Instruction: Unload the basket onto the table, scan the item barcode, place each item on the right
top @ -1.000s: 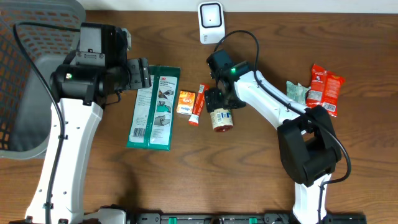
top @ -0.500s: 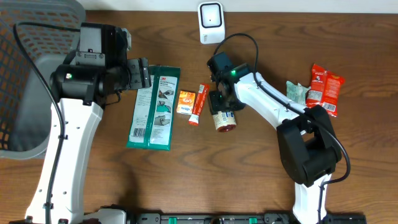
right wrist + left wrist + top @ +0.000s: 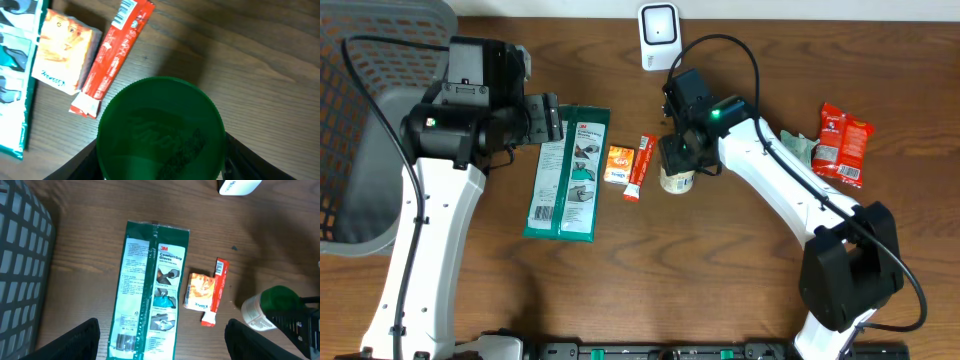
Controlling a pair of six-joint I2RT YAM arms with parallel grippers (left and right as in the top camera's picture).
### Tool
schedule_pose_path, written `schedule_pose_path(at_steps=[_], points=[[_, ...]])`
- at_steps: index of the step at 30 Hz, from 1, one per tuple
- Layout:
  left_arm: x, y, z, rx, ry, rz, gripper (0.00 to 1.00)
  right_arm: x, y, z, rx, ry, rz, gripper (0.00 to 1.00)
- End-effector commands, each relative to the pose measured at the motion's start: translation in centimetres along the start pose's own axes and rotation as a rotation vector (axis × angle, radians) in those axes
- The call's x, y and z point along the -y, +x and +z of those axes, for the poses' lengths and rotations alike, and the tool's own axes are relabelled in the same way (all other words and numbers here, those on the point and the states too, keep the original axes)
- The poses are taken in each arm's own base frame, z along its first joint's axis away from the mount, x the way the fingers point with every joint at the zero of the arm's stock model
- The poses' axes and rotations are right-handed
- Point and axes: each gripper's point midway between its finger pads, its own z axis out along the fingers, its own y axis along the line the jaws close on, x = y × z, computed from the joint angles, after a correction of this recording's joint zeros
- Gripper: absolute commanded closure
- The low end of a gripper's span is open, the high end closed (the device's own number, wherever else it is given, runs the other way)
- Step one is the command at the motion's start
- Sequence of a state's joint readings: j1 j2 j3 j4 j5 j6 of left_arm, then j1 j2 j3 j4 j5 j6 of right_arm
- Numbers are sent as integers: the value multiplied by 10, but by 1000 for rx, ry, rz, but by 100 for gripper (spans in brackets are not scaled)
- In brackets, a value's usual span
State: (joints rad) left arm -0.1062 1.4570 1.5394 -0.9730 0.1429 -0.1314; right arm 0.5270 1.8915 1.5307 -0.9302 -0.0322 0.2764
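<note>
Jar [image 3: 160,132] with a green lid, just right of the red sachet [image 3: 637,167] and nearer than the white scanner [image 3: 658,25]. From these views I cannot tell whether it rests on the tabletop [image 3: 620,290] or hangs just clear. The right hand [image 3: 678,160] clasps it from above, one finger on either side of the lid. The left hand [image 3: 165,340] hangs wide and empty over the green glove pack [image 3: 150,290]. The jar looks like rigid, smooth plastic and is probably light (contents unseen). Its round wall could twist in the grip, so hold it squarely and keep the label uncovered.
</note>
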Motion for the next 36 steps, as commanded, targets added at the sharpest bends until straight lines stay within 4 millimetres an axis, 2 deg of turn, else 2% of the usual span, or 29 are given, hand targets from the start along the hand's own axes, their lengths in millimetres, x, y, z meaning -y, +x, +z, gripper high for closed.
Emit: schedule_pose_path(at_steps=[1, 6, 11, 14, 15, 18, 20, 23, 27, 30, 32, 34, 36], points=[[-2, -4, -3, 11, -10, -8, 20, 5, -2, -5, 22, 37, -20, 58], [-2, -4, -3, 11, -10, -8, 20, 19, 6, 6, 14, 108, -25, 56], [-2, -4, -3, 11, -10, -8, 20, 21, 11, 7, -5, 113, -25, 53], [-2, -4, -3, 11, -10, -8, 20, 21, 16, 7, -23, 109, -26, 43], [-2, -4, -3, 11, -10, -8, 20, 21, 18, 7, -32, 109, -26, 33], [-2, -3, -3, 11, -9, -8, 20, 19, 16, 1, -23, 93, -31, 26], [-2, -4, -3, 11, -10, -8, 20, 14, 10, -14, 7, 60, -63, 21], [-2, -4, -3, 11, -10, -8, 20, 10, 1, -39, 67, 40, -73, 1], [-2, -4, -3, 11, -10, -8, 20, 5, -10, -77, 116, -5, -59, 1], [-2, -4, -3, 11, -10, -8, 20, 13, -9, -98, 68, -10, -23, 1], [-2, -4, -3, 11, -10, -8, 20, 16, -2, -98, 4, -32, -2, 1], [-2, -4, -3, 11, -10, -8, 20, 17, 6, -89, -60, -46, 14, 1], [-2, -4, -3, 11, -10, -8, 20, 23, 19, -67, -168, -25, 29, 1]])
